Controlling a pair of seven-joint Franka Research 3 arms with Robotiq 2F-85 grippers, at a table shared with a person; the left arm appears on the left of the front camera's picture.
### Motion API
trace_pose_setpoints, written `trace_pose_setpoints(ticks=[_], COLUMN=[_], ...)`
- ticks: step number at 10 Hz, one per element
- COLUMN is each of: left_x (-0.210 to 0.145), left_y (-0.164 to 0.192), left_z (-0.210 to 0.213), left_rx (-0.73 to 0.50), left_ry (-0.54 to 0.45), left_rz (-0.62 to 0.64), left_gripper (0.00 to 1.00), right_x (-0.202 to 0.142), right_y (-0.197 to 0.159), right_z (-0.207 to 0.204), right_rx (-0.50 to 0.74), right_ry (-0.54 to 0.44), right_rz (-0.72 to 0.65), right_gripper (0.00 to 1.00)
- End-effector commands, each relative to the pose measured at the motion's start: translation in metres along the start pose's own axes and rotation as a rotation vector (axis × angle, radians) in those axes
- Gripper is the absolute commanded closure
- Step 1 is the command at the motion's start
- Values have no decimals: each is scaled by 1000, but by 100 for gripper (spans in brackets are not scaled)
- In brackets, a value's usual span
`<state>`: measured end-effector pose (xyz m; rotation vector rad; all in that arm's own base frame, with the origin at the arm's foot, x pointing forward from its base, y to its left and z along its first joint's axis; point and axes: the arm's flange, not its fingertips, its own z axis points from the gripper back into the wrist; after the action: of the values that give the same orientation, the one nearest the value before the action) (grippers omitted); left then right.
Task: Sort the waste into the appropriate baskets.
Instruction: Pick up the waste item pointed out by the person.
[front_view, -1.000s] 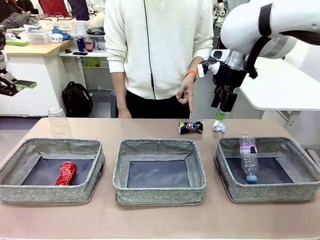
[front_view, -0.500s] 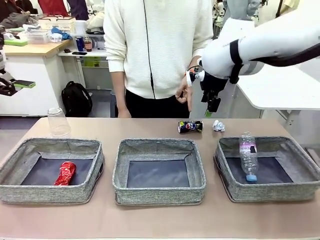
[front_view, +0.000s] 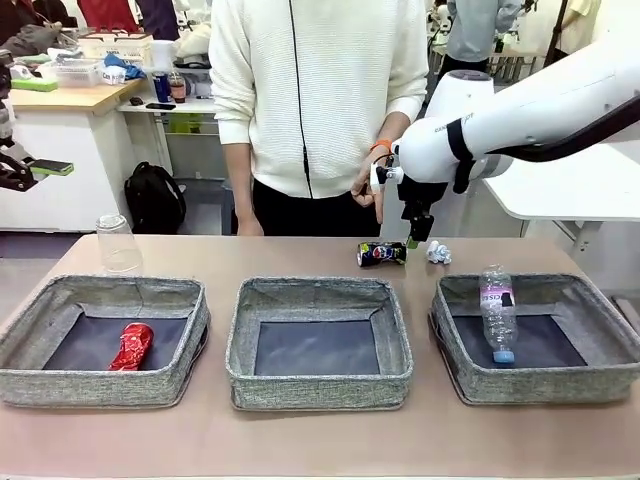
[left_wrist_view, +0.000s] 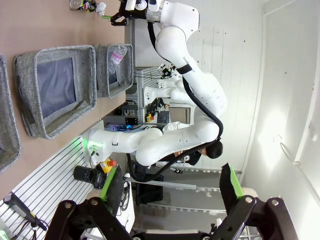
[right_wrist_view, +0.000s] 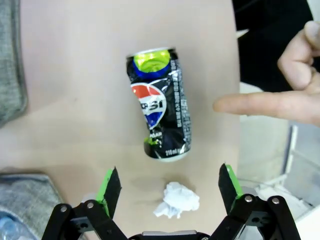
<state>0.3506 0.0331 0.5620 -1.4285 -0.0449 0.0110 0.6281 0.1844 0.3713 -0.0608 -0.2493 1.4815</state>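
Right gripper lowered just above crushed dark-blue can, jaws spread

Crushed dark-blue can lies near paper wad.

Black backpack on floor beside cluttered bkgd desk

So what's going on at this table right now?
The right gripper, jaws open, hovers over the dark-blue can and the paper wad at the far side, holding nothing. The person's hand points at that can. The red can lies in the left basket, the plastic bottle in the right basket; the clear cup stands upside down on the table.
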Motion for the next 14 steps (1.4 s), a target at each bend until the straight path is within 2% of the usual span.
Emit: trace_pose_setpoints(ticks=[1, 4, 14], left_x=[-2, -2, -2], left_y=[0, 0, 0], left_z=[2, 2, 2], left_rx=[3, 3, 3], left_ry=[11, 11, 11], left_rz=[-23, -23, -23], left_gripper=[0, 0, 0], right_x=[6, 6, 13], right_y=[-12, -20, -19], right_z=[-12, -38, -55], right_rx=[-34, 66, 137], right_ry=[-43, -128, -115], right_rz=[-22, -5, 26], right_gripper=[0, 0, 0])
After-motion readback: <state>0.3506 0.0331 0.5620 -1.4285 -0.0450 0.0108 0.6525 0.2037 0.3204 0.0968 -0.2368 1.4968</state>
